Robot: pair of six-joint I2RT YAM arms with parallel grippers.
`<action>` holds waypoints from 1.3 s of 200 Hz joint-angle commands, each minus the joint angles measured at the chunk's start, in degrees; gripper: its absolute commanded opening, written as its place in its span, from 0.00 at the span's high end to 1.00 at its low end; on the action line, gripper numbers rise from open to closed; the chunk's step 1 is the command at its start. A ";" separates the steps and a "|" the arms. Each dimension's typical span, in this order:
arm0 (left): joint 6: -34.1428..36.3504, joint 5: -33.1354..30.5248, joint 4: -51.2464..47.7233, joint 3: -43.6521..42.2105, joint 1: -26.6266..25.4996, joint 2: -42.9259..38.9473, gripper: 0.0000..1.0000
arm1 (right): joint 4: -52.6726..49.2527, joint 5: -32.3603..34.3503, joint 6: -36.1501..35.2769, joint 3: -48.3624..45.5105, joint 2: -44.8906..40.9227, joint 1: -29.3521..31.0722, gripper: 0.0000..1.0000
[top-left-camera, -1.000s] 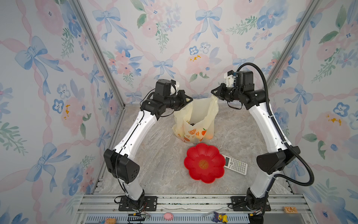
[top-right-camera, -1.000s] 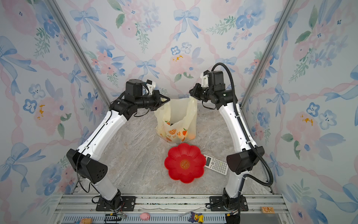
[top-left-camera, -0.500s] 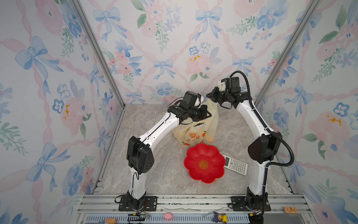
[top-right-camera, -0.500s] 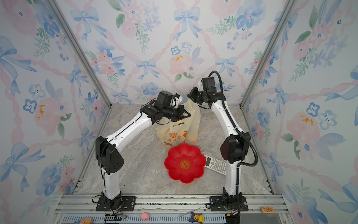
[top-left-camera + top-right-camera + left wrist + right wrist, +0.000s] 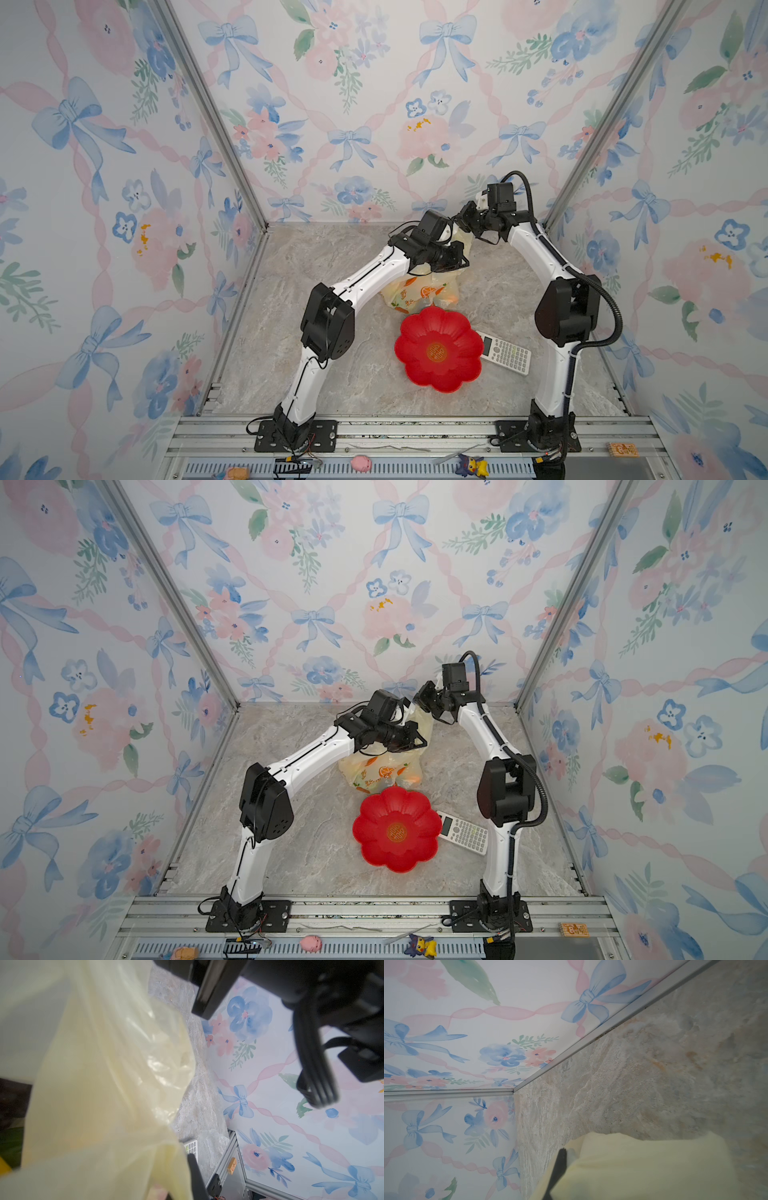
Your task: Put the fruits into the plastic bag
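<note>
Yellow bag (image 5: 419, 291) stood at twelve o'clock from the dish (image 5: 415, 332); right tool (image 5: 460, 219) clenched its top, left tool (image 5: 460, 258) unreadable.

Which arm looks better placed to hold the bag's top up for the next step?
Probably the right. The right gripper is shut on the plastic bag at its highest corner, so it carries the top. The left gripper sits about as high, over the bag's slumped middle, and seems to support little.
</note>
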 commanded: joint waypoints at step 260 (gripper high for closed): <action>6.52 -0.86 -0.20 -15.78 7.70 -10.51 0.38 | -0.75 -1.38 -6.45 -17.56 -8.89 -0.66 0.48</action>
